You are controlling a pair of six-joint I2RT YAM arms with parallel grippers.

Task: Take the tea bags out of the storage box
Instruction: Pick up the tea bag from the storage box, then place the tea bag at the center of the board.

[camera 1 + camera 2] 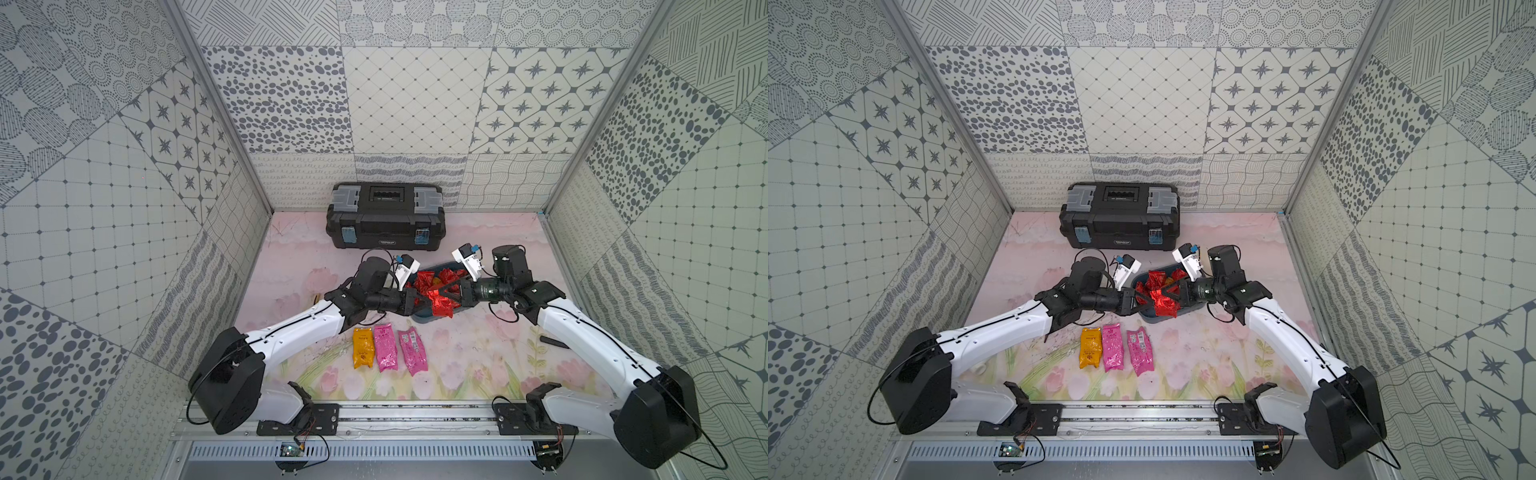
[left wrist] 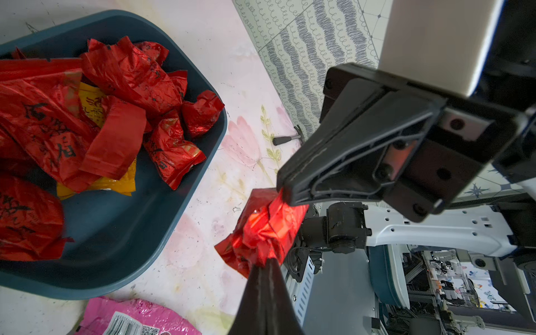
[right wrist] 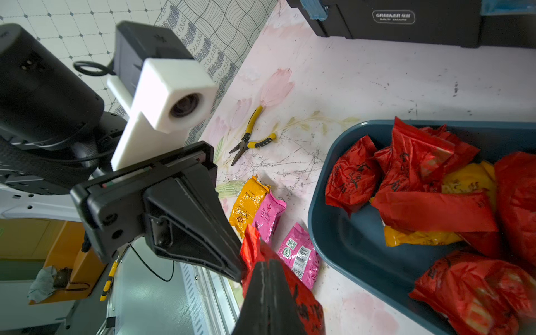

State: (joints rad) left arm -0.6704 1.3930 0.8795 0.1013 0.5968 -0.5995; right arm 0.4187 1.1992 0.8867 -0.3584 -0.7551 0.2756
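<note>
Both arms meet over the near side of the storage box (image 1: 423, 322). We see the left gripper (image 2: 265, 261) closed on one end of a crumpled red tea bag (image 2: 262, 232); the right gripper (image 3: 265, 262) is closed on the other end of the same packet; the jaws of both are pressed together on the foil with no gap showing. In both top views the red tea bag overlaps the box's near rim. In the wrist views it hangs just outside the box wall, over the table (image 1: 457, 357); it looks lifted off the surface, held only by the two grippers.

The box is a shallow teal bin lying mid-table, in front of the black toolbox (image 1: 386, 218) and apart from it. Inside it we see a loose pile of red packets (image 1: 432, 279); one yellow packet (image 2: 95, 108) lies under them, partly covered; the corner of the box nearest the left wrist camera is bare.

Three long packets lie flat on the table in a row on the near side of the box, clear of it: an orange packet (image 1: 362, 347), a pink packet (image 1: 385, 347) just beside it, and a second pink packet (image 1: 412, 351) a little apart, label side up in the right wrist view.

Also on the table: pliers (image 3: 251, 136) with yellow handles to the left of the box; a small hammer (image 2: 287, 138) off to the right, well apart from the box.
</note>
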